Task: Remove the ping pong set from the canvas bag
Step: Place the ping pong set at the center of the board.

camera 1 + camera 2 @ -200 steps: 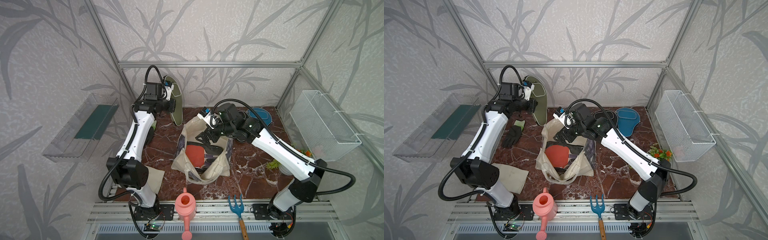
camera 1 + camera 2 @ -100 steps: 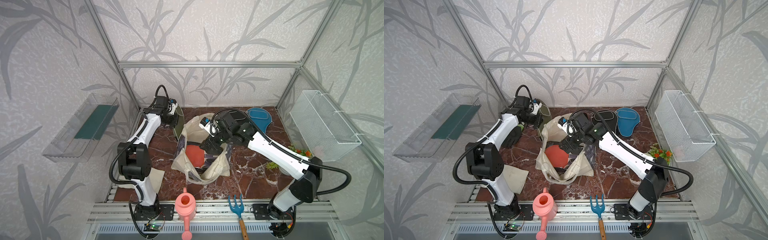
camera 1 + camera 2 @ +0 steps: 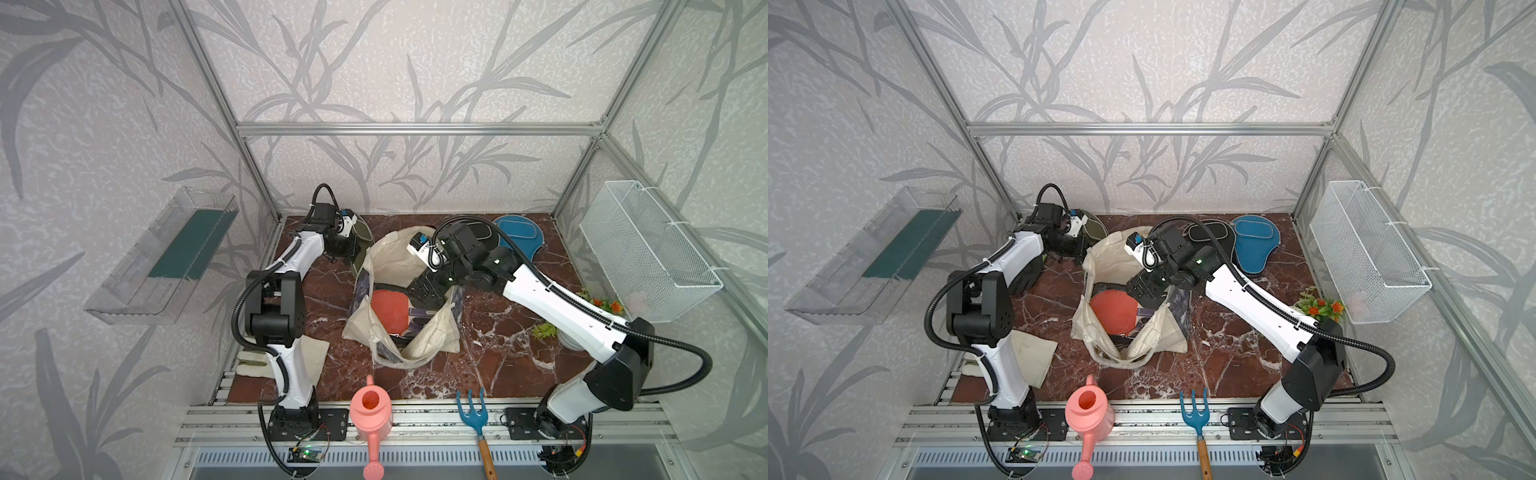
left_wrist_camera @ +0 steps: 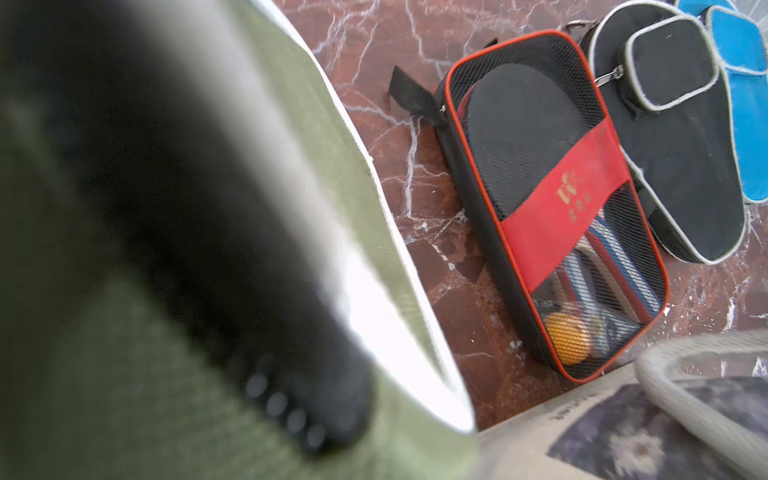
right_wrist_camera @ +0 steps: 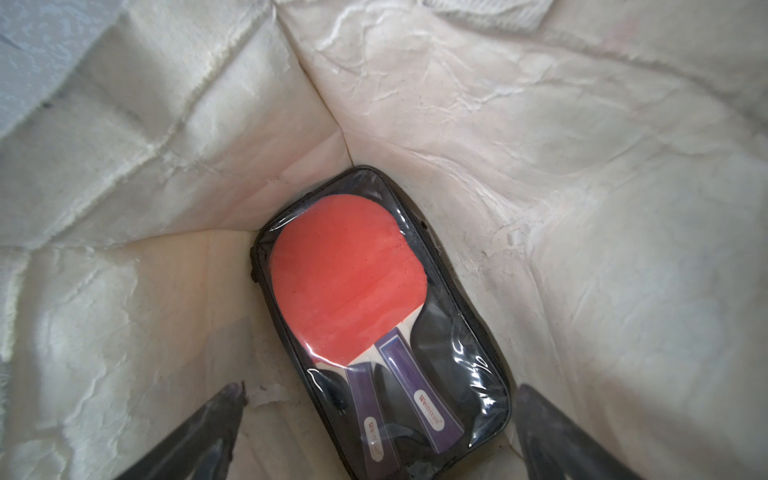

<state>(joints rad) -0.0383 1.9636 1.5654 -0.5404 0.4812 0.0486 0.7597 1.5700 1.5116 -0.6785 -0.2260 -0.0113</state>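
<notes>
The left hand (image 3: pixel 347 243) is clamped on the olive case (image 3: pixel 365 239) just beside the bag (image 3: pixel 399 253), while the right hand (image 5: pixel 380 395), spread wide inside the bag, hangs over the clear case (image 5: pixel 349 282) lying on its floor, long axis pointing back at that nearer hand.

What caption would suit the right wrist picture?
Open right gripper poised over a clear-fronted black case of red paddles inside the cream canvas bag.
</notes>
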